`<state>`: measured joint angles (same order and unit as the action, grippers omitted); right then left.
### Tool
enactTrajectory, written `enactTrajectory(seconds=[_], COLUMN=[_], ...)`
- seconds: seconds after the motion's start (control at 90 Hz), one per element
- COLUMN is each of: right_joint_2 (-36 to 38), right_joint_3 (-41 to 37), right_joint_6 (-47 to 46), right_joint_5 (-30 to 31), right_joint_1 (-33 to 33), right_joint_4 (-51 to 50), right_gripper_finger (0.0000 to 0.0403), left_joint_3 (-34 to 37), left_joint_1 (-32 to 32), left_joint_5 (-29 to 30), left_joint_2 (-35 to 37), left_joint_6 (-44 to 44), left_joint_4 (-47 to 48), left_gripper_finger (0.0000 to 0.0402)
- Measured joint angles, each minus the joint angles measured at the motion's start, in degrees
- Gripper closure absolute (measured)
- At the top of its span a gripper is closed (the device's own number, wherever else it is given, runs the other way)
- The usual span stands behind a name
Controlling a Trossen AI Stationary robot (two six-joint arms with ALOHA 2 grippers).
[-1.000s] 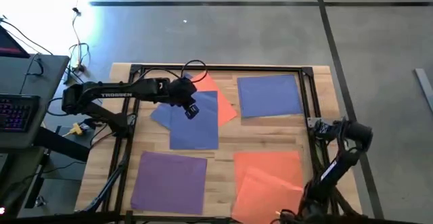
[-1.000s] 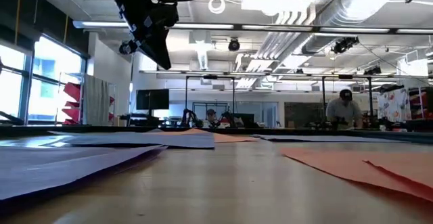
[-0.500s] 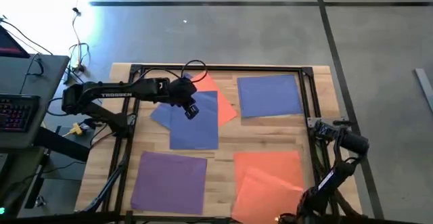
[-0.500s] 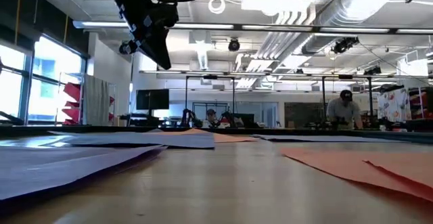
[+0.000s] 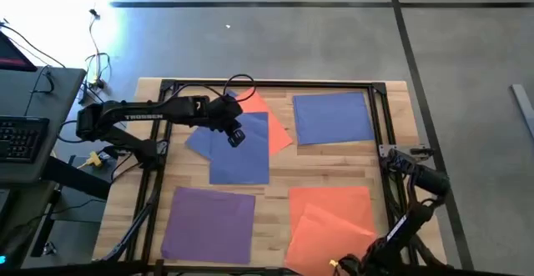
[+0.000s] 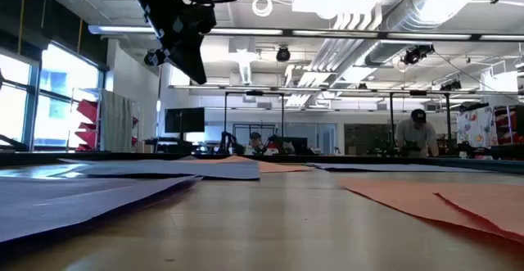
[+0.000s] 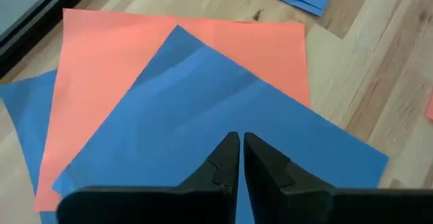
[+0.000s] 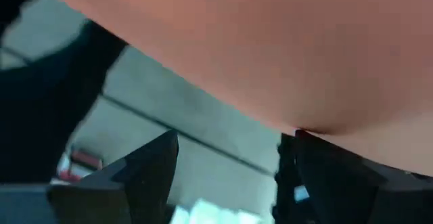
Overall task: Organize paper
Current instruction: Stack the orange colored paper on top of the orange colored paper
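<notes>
The left gripper (image 5: 236, 136) hangs above the bench, its two dark fingers (image 7: 226, 158) pressed together with nothing between them. Directly beneath it lies a blue sheet (image 5: 242, 147), the top one of a loose pile in the far-left part of the bench. Under that sheet an orange sheet (image 5: 265, 109) sticks out toward the far edge, turned at an angle, and another blue sheet (image 5: 196, 141) peeks out on the left side. From the low view the gripper is clearly well off the bench, so the coming move, I'd judge, is straight down onto that top blue sheet, whose corner points away past the fingertips.

The rest of the paper is spread out: a second blue patch (image 5: 332, 117) near the far-right corner, a purple sheet (image 5: 209, 223) at the near-left, and two overlapping orange sheets (image 5: 329, 218) at the near-right.

The left arm is plainly the nearer one to the pile. The right gripper (image 5: 397, 161) is moving in at the near edge of the bench, by the near-right orange sheets, fingers spread, something orange and blurred filling its wrist view.

White lettering on the left arm (image 5: 142, 116) reads "TROSSEN". A person (image 6: 413, 133) stands far back in the room.
</notes>
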<state>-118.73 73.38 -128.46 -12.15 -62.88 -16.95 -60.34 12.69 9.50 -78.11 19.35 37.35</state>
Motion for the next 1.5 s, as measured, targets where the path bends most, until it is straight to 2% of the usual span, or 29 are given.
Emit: enactTrajectory(seconds=[0.222,0.344,0.511,0.633,0.833,0.978,1.156,1.367,1.433,1.5], right_joint_2=[0.1,0.2,0.2,1.0,1.2,1.2,1.8,2.4,3.0,4.3], right_joint_3=[11.4,13.0,12.7,12.7,11.3,7.2,4.3,4.1,3.9,3.6], right_joint_6=[3.5,6.4,12.6,22.1,34.4,39.5,51.1,70.6,71.9,69.2], right_joint_5=[6.7,8.4,8.5,11.1,10.0,8.5,7.6,15.7,19.7,21.7], right_joint_1=[1.9,3.2,5.5,6.2,9.3,12.9,18.5,23.9,23.8,23.6], right_joint_4=[-24.1,-32.0,-32.5,-30.8,-30.5,-29.2,-32.6,-36.7,-40.6,-46.0], right_gripper_finger=[0.0128,0.0128,0.0128,0.0128,0.0129,0.015,0.0183,0.021,0.0214,0.0218], left_joint_3=[0.0,0.0,0.0,0.0,0.0,0.0,0.0,0.0,0.0,0.0], left_joint_1=[0.0,0.0,0.0,-0.1,-1.3,-3.5,-6.4,-8.3,-8.3,-8.4], left_joint_5=[-0.4,-0.3,-0.9,-5.9,-14.3,-19.6,-21.1,-21.0,-21.0,-21.0], left_joint_2=[0.0,0.0,0.0,-0.9,-7.4,-13.0,-15.7,-15.8,-15.8,-15.8], left_joint_6=[0.0,-0.1,0.0,0.0,1.5,2.0,2.9,2.9,3.2,4.2], left_joint_4=[-0.1,-0.8,-1.7,-7.2,-19.8,-22.9,-21.6,-21.8,-21.8,-21.7], left_gripper_finger=[0.0402,0.0402,0.0402,0.0402,0.0402,0.0402,0.0402,0.0402,0.0402,0.0402])
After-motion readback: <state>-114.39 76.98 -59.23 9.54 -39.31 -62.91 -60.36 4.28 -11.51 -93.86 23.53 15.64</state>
